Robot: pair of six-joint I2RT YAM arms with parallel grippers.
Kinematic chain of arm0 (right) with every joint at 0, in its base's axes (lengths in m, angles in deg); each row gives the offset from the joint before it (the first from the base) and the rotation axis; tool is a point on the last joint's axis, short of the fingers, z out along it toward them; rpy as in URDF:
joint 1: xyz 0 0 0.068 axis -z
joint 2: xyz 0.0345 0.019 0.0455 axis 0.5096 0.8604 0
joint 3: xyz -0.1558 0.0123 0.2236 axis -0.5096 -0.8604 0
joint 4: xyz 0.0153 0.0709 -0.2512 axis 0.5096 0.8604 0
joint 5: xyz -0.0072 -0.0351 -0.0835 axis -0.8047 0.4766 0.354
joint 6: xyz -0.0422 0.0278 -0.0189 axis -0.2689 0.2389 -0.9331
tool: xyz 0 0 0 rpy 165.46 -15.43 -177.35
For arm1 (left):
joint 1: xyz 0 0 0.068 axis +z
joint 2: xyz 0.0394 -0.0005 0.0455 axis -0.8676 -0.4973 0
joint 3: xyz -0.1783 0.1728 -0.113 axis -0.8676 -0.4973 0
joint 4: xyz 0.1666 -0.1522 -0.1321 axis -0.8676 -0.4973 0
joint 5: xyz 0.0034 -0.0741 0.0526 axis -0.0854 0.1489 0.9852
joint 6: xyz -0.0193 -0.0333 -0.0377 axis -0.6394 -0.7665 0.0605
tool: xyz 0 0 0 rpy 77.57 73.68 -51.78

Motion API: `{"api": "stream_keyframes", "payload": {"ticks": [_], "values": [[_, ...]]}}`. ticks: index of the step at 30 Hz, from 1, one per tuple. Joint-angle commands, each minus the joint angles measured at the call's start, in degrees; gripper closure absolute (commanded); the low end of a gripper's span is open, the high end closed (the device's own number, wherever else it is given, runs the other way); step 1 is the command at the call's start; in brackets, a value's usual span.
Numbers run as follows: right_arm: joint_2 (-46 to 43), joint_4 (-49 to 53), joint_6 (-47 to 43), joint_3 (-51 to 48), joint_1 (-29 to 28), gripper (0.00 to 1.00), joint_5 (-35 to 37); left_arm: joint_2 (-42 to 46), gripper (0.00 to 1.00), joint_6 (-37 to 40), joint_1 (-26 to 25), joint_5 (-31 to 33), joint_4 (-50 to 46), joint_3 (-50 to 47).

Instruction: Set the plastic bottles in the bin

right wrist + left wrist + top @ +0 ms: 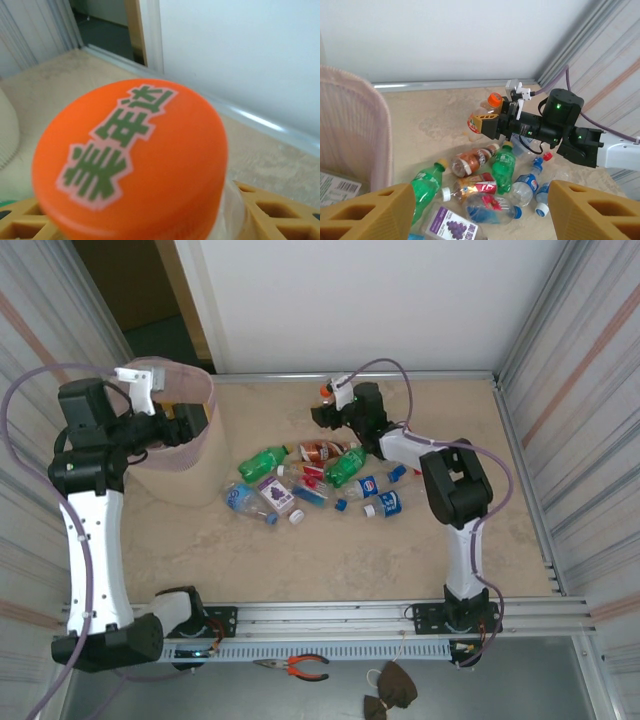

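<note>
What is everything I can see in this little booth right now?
bin: one, beige with pink liner, far left of table
bottles: about ten, green or clear with blue, red, purple labels, heaped mid-table
orange-capped bottle: one, clear, far side of table
pliers: one, red-handled, ledge before the arm bases
brown object: one, dark, right of pliers, unclear what
left gripper: open, by the bin
right gripper: shut on orange-capped bottle

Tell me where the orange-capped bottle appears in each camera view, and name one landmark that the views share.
Top external: the orange-capped bottle at far centre, held in the right end effector.
Left wrist: the orange-capped bottle at upper centre, beyond the bottle pile.
Right wrist: its orange cap, large, at centre.
Shared landmark: the metal strip under the white wall.
</note>
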Motion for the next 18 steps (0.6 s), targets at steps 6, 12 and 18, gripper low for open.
{"api": "stream_keyframes", "payload": {"ticks": [6, 12, 18], "values": [[-16.56, 15.73, -0.93, -0.67, 0.01, 0.45, -6.53, 4.49, 0.29, -2.35, -2.87, -5.86, 13.48, -5.75], [-27.0, 27.48, -0.56, -0.98, -0.53, 0.46, -12.82, 5.25, 0.27, -2.96, -7.78, -5.71, 18.74, -9.73], [-35.93, 35.73, 0.2, -1.61, -1.81, 0.45, -18.46, 5.14, 0.29, -4.14, -15.29, -8.01, 27.49, -12.91]]}}
